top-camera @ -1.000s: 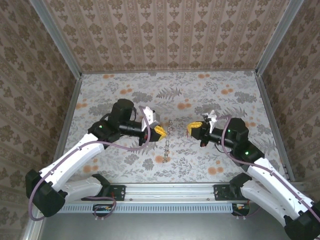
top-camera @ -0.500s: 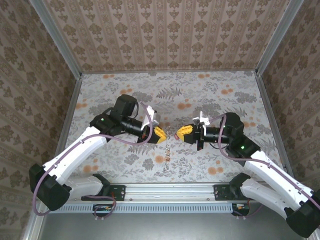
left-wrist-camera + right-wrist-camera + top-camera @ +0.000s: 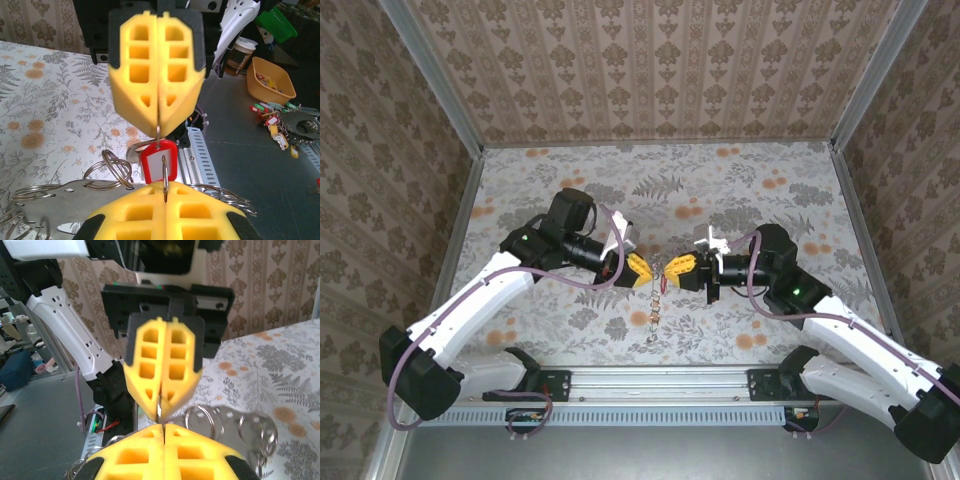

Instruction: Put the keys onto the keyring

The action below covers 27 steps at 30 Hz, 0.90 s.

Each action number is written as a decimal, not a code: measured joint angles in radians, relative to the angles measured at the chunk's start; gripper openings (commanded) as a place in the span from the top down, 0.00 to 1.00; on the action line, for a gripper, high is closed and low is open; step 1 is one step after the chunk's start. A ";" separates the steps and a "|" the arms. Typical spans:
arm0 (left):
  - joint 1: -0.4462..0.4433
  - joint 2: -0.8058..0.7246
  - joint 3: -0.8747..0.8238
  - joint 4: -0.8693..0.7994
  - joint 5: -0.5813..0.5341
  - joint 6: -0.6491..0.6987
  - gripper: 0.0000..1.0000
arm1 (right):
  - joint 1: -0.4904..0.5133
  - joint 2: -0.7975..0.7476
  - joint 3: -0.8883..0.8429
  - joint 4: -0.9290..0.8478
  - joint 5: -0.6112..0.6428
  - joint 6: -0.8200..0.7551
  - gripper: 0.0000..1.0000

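In the left wrist view my left gripper is shut on the keyring, a thin hoop seen edge-on, standing up out of its yellow fingers. Facing it, my right gripper is shut on a thin wire loop. From that loop hang the red tag and, behind it, the small silvery key. The tag hangs right behind the hoop; I cannot tell whether they touch. In the top view the left gripper and right gripper are nearly tip to tip above mid-table. In the right wrist view my right gripper is shut.
A flat metal strip carrying several spare rings hangs beside the left fingers. It also shows in the right wrist view as a metal strip and in the top view as a dangling strip. Floral tabletop spreads all round, with walls at the sides.
The right gripper has closed in on the left. A second ago they were apart; now their tips nearly meet, with the strip hanging below them.
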 measured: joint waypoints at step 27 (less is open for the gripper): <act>0.002 0.002 0.000 0.000 -0.004 0.004 1.00 | 0.051 0.010 0.030 -0.028 0.124 -0.063 1.00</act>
